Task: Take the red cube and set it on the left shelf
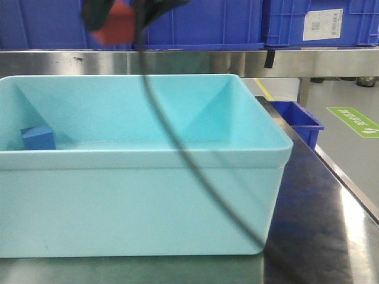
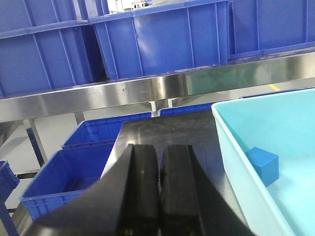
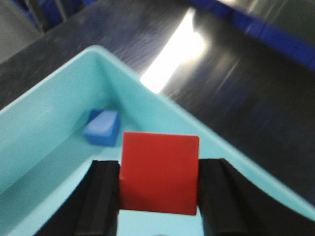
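Note:
My right gripper (image 3: 158, 189) is shut on the red cube (image 3: 160, 172), a black finger pressed on each side. It hangs above the pale turquoise tub (image 3: 162, 105). In the front view the red cube (image 1: 118, 31) sits high at the top left in the right gripper (image 1: 117, 16), just in front of the blue crates and above the steel rail of the left shelf (image 1: 195, 62). My left gripper (image 2: 159, 167) is shut with nothing in it, over the dark table left of the tub (image 2: 231, 142).
A small blue cube (image 1: 37, 138) lies in the tub's left corner. Large blue crates (image 1: 201, 23) stand on the shelf. A black cable (image 1: 177, 148) hangs across the front view. More blue crates (image 2: 74, 167) sit low beyond the table's left edge.

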Tool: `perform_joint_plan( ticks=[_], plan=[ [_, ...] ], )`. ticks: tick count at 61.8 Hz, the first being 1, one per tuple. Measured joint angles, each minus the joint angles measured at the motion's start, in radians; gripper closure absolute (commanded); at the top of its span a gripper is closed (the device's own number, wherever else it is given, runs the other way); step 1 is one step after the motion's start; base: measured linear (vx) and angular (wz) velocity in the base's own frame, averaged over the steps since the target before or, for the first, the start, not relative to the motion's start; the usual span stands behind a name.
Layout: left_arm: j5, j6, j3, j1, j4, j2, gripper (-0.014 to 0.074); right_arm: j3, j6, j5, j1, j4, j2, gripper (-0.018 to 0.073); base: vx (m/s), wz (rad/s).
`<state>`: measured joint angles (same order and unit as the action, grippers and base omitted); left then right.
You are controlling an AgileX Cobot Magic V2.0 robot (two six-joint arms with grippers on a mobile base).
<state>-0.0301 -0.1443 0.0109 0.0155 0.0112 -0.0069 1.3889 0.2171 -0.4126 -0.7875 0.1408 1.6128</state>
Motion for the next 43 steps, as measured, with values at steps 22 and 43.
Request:
perform_joint_plan(
  ticks=[22, 43],
  plan=[
    [0.000, 0.000, 0.000, 0.000, 0.000, 0.000, 0.0491, -0.256, 0.000, 0.150, 0.192, 0.013, -0.266, 0.0501, 0.00, 0.00],
    [0.000, 0.000, 0.000, 0.000, 0.000, 0.000, 0.0491, -0.517, 0.000, 0.204, 0.388, 0.016, -0.565, 0.0501, 0.00, 0.00]
  ],
)
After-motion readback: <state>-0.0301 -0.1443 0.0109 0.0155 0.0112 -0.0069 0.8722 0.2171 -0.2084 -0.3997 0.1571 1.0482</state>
